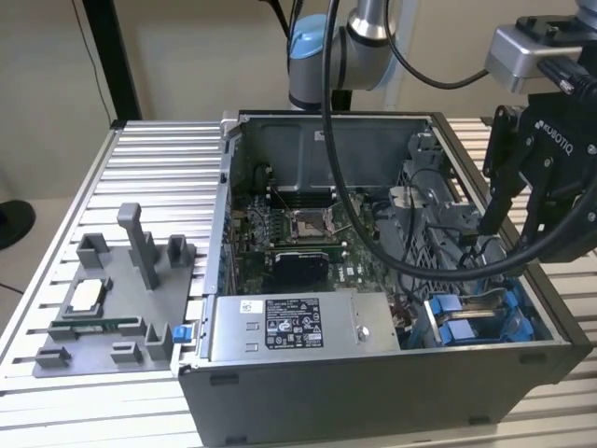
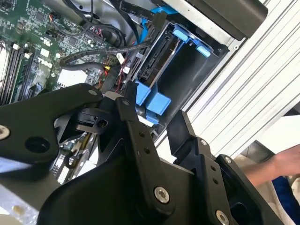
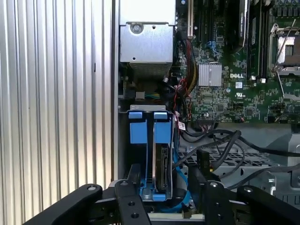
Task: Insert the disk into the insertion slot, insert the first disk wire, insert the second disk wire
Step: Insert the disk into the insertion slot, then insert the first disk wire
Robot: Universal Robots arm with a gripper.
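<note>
**A:** While the gripper [image 3: 165,172] hangs over the insertion slot [image 1: 431,250], how do its fingers stand?

**B:** Spread wide, clamping nothing. In both wrist views the two black fingers [image 3: 133,180] straddle one end of the disk [image 3: 162,164]. Whether they touch its blue frame I cannot tell.

**A:** And the disk itself?

**B:** It is seated in the insertion slot, standing on edge with the blue frame around it.

**A:** What about the wires?

**B:** Black and blue cables [image 2: 108,49] crowd just beside the slot, at the disk's end. Whether any is plugged into the disk I cannot tell.

**A:** What lies farther out?

**B:** The green motherboard [image 1: 298,233] lies next beyond the slot. The silver power-supply box [image 1: 298,327] sits near the slot inside the same computer case [image 1: 373,392]. Well apart from the slot, outside the case on the slatted surface [image 1: 159,177], rests the grey fixture tray [image 1: 103,308].

**A:** And how is the arm posed?

**B:** In the exterior view the arm [image 1: 312,47] rises behind the case, well beyond the slot. It bends across above the slot and points the gripper steeply down at it, slightly tilted.
</note>
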